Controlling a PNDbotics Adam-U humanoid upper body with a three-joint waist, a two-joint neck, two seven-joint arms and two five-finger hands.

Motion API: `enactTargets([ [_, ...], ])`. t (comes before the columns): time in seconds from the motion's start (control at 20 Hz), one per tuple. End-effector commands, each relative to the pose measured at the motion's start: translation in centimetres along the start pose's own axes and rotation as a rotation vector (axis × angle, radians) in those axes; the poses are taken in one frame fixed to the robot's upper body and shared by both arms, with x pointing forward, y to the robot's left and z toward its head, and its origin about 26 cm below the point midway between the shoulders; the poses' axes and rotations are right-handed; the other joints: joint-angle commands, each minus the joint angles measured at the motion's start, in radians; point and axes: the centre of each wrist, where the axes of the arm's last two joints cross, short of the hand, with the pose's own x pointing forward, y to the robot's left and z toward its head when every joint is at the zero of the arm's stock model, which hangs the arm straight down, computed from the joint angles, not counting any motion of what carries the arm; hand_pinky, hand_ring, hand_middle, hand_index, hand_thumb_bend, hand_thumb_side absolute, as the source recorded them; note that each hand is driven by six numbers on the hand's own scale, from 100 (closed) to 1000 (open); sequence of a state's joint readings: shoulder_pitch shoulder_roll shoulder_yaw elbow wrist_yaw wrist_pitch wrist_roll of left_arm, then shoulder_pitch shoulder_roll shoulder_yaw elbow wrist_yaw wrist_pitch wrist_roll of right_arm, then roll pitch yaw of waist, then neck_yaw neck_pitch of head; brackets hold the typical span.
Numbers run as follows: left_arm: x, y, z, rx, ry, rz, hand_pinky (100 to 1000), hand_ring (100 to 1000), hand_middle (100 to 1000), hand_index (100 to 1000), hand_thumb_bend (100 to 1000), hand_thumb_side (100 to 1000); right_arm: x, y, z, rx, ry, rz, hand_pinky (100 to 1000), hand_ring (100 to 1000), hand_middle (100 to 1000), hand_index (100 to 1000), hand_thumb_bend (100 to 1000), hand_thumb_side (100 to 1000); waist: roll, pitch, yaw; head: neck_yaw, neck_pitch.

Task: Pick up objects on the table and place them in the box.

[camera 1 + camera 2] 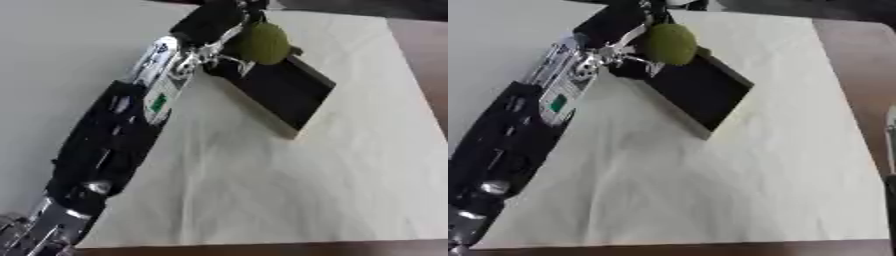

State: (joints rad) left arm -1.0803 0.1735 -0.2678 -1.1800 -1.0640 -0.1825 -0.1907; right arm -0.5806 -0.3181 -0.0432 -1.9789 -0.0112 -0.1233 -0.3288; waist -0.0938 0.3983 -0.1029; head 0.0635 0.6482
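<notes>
My left arm reaches from the lower left up to the top middle. Its hand is curled on a round, olive-green, fruit-like object. The object hangs at the far end of a shallow black box with a pale rim, which lies askew on the cream cloth. I cannot tell whether the object touches the box's floor. Most of the fingers are hidden behind the object and the top edge of the view. No other loose object shows on the cloth.
The cream cloth covers most of the table, and brown tabletop shows along the right and bottom edges. A thin grey and dark sliver stands at the right edge of the right eye view.
</notes>
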Motion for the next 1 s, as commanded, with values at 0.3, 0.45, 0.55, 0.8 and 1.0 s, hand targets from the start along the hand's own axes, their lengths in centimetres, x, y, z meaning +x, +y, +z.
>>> enactTargets([
  [0.3, -0.5, -2.5, 0.2, -0.116, -0.028, 0.003, 826, 834, 805, 944, 193, 100, 0.7, -0.3, -0.4, -0.005, -0.021, 0.004, 841, 704, 631, 725, 100, 621, 0.005, -0.015, 0.006, -0.011, -0.007],
  [0.45, -0.3, -2.2, 0.2, -0.113, -0.048, 0.013, 896, 899, 878, 997, 323, 303, 0.7, -0.2, -0.4, -0.005, -0.022, 0.002, 841, 704, 631, 725, 100, 621, 0.004, -0.012, 0.007, -0.013, -0.005],
  [0.55, -0.3, -1.7, 0.2, -0.09, -0.05, 0.008, 910, 913, 886, 1000, 382, 449, 0.7, -0.2, -0.4, -0.002, -0.022, 0.002, 841, 704, 630, 725, 100, 622, 0.005, -0.011, 0.007, -0.013, -0.003],
  [0.8, -0.1, 0.4, 0.5, 0.079, -0.016, 0.042, 875, 891, 856, 958, 237, 427, 0.7, -0.4, -0.3, -0.005, -0.021, 0.01, 840, 703, 630, 724, 100, 616, 0.007, -0.015, 0.01, -0.016, -0.002],
  [1.0, 0.8, 4.1, 1.4, 0.306, -0.006, 0.138, 833, 854, 809, 943, 132, 302, 0.7, -0.6, -0.4, -0.007, -0.03, 0.017, 839, 702, 630, 723, 100, 610, 0.01, -0.019, 0.016, -0.024, 0.003],
])
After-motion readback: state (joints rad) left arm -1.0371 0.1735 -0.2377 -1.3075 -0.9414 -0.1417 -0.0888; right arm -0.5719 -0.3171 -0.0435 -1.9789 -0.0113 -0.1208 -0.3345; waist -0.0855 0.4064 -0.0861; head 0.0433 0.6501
